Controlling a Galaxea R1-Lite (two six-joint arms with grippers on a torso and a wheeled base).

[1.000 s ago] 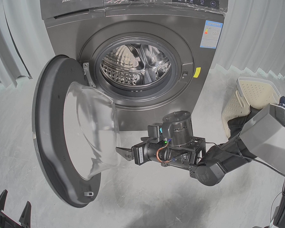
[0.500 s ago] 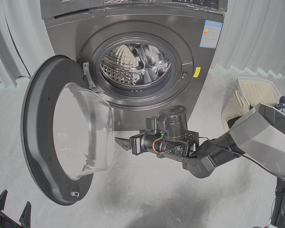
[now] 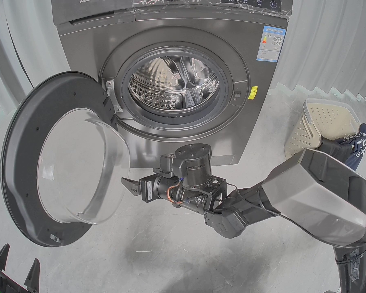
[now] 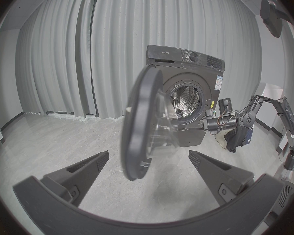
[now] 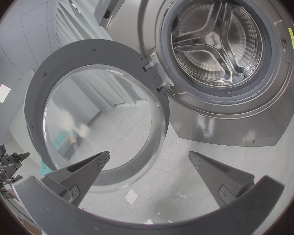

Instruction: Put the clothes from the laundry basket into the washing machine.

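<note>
The grey washing machine [image 3: 166, 62] stands with its drum [image 3: 173, 84] showing no clothes. Its round door [image 3: 61, 159] is swung wide to the left. My right gripper [image 3: 128, 183] is low in front of the machine, open, its tip close to the door's glass bowl [image 3: 85, 163], holding nothing. The right wrist view shows the door [image 5: 98, 111] and the drum [image 5: 219, 39] beyond my open right gripper [image 5: 148, 167]. A cream laundry basket [image 3: 329, 121] stands at the right with dark blue clothes [image 3: 356, 143] in it. My left gripper [image 3: 17, 265] stays open at the lower left.
Pale curtains [image 3: 337, 41] hang behind the machine. The floor [image 3: 171, 249] is smooth grey tile, with open room in front of the machine. In the left wrist view the door [image 4: 140, 121] stands edge-on between my left gripper [image 4: 148, 167] and the machine [image 4: 186, 95].
The door has swung further open to the left. My right gripper has moved left with it, staying near the glass bowl. The left gripper has kept still.
</note>
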